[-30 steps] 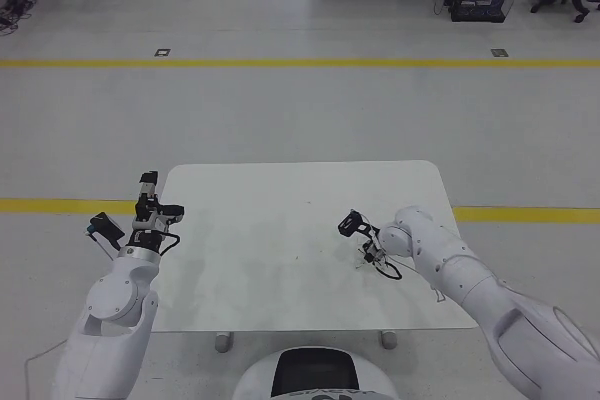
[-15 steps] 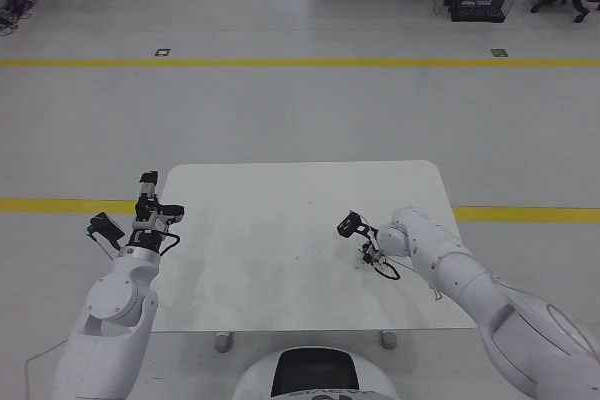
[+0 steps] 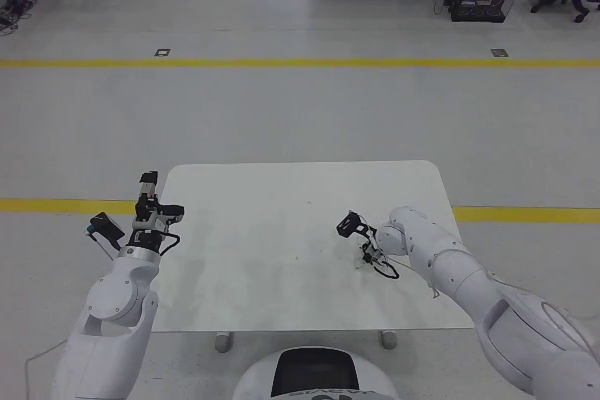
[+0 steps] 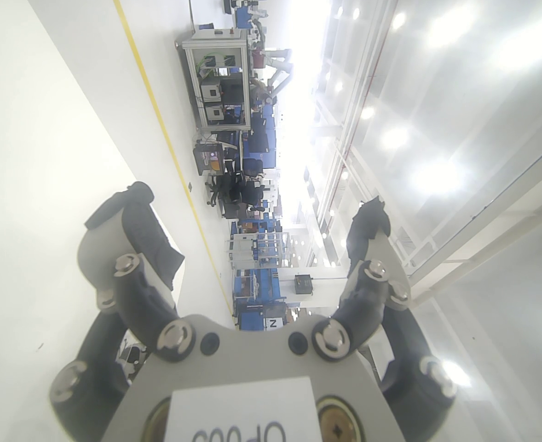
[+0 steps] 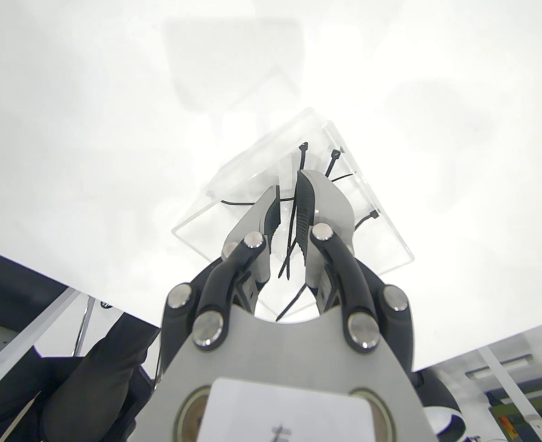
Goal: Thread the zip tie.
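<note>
White table point(image 3: 280, 230): clear plastic tray point(image 5: 248, 163) on right half. Left gripper point(image 4: 255, 195) at left table edge, well apart from tray, jaws spread wide, empty. Right gripper point(image 5: 288, 181) directly over tray, jaws narrowly parted, not visibly clamped. Black zip tie point(image 5: 293, 220) lies in tray between jaws, long axis along fingers. Right arm nearer; judged next step: close on strap.

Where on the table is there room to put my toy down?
The wide middle of the table, between the left gripper at one edge and the clear tray, is bare, and the far side too. The tray is crowded: zip ties inside, right gripper right over it.
</note>
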Controlling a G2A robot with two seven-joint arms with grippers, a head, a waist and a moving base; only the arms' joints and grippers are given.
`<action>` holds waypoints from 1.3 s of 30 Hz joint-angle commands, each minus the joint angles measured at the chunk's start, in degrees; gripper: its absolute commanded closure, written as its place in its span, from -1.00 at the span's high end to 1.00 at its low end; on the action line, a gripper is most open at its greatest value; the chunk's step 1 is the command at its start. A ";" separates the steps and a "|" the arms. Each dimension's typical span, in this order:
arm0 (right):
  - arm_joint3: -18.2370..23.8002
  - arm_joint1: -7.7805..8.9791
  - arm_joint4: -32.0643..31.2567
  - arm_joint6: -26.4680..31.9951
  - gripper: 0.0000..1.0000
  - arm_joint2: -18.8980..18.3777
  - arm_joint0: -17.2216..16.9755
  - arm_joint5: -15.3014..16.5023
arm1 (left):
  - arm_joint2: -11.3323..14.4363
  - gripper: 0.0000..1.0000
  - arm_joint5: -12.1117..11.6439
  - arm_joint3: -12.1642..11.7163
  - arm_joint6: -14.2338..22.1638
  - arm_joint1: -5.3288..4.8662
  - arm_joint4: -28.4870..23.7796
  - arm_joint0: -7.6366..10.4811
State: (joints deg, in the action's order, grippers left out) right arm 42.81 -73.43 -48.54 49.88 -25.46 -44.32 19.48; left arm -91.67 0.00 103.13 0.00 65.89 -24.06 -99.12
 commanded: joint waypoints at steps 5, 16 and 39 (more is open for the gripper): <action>-0.57 -0.29 -0.33 -0.47 -0.70 0.11 0.28 0.00 | 0.00 1.00 0.00 0.00 0.00 0.00 0.00 0.00; -0.89 -0.44 -1.08 -0.93 -0.66 -0.43 0.30 0.00 | 0.00 1.00 0.00 0.00 0.00 0.00 0.00 0.00; -0.01 -0.23 -3.26 -0.18 -0.64 -2.83 -0.93 0.00 | 0.00 1.00 0.00 0.00 0.00 0.00 0.00 0.00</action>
State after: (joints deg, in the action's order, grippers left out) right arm 42.87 -73.60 -51.73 49.66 -28.26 -45.27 19.48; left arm -91.67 0.00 103.13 0.00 65.89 -24.06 -99.12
